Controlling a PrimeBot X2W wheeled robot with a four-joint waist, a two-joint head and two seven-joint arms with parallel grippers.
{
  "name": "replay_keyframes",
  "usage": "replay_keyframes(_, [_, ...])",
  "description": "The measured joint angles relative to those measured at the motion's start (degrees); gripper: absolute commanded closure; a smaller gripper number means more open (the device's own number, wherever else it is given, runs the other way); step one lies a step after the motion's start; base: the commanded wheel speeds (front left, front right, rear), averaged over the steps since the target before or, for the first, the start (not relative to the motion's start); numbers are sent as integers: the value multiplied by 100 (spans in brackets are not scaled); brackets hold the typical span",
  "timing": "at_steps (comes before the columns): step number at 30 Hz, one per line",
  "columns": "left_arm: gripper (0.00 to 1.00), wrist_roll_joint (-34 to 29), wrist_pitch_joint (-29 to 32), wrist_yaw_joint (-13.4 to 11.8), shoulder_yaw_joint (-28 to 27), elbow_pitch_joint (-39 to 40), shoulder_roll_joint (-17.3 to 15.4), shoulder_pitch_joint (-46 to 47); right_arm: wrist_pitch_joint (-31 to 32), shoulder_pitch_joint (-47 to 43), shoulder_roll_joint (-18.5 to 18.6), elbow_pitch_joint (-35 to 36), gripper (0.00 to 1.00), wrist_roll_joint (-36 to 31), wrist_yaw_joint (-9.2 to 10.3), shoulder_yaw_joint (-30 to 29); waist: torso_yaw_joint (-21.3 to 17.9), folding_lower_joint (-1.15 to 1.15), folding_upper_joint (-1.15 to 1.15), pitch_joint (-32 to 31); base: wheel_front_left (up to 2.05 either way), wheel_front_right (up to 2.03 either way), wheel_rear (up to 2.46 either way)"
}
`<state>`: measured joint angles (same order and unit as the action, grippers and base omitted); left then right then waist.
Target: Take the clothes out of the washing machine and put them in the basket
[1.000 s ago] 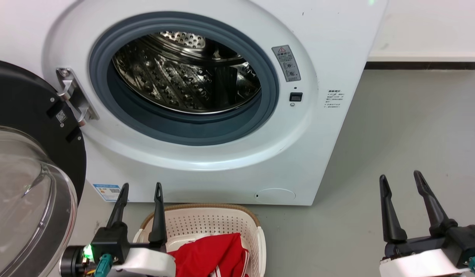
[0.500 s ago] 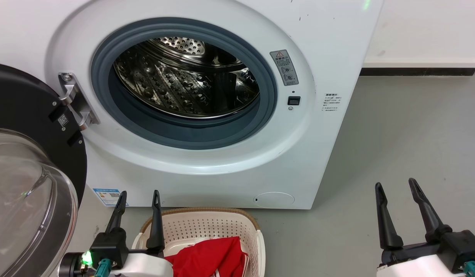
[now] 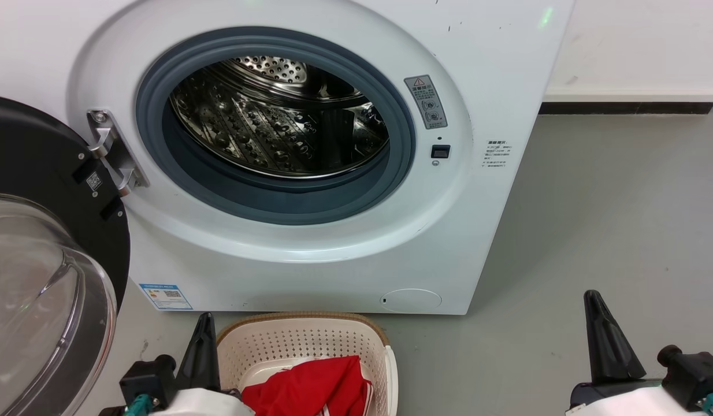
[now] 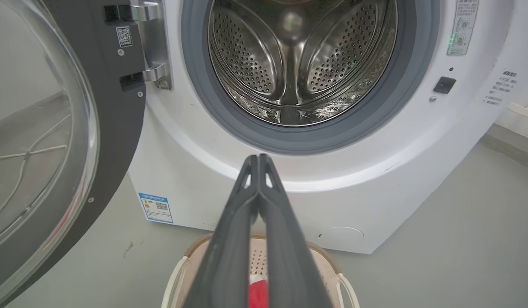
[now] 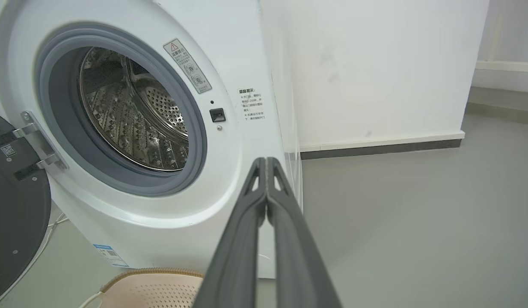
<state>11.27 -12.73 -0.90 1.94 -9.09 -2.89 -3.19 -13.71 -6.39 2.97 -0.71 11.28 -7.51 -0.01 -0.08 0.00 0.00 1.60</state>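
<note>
The clothes (image 3: 310, 384), soft red fabric with a white stripe at one edge, lie crumpled in the basket (image 3: 310, 341). The basket is a cream perforated plastic tub with a brown woven-look rim. It sits on the floor (image 3: 611, 219) near the robot, just before the washing machine (image 3: 478, 86). The picture's edge cuts off the clothes' near part.

The left gripper (image 4: 258, 159) is clenched, finger against finger, grasping nothing, by the basket's left rim. The right gripper (image 5: 266, 160), well to the right over smooth grey floor, is clenched the same way.

Farther off, a grey rubber gasket (image 3: 275, 205) rings the perforated steel drum (image 3: 264, 127). The black-rimmed door (image 3: 44, 173) with its clear glass bulge hangs open at left, partly cut off.
</note>
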Motion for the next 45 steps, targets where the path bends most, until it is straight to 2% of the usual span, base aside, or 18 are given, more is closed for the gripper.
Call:
replay_keyframes(16, [100, 1717, 401, 178, -179, -98, 1, 147, 320, 199, 87, -291, 100, 1835, 1, 5, 1, 0, 0, -19, 0, 0, 0])
replay_keyframes(34, [100, 3309, 779, 342, -341, -196, 1, 352, 653, 448, 143, -535, 100, 3489, 1, -38, 2, 0, 0, -41, 0, 0, 0])
replay_keyframes(35, [100, 3541, 835, 353, -372, -216, 1, 368, 703, 500, 148, -576, 100, 3730, 1, -47, 2, 0, 0, -44, 0, 0, 0])
replay_keyframes(45, [100, 4281, 1011, 443, -441, -250, 2, 467, 873, 600, 161, -691, 100, 4486, 1, -88, 3, 0, 0, -56, 0, 0, 0])
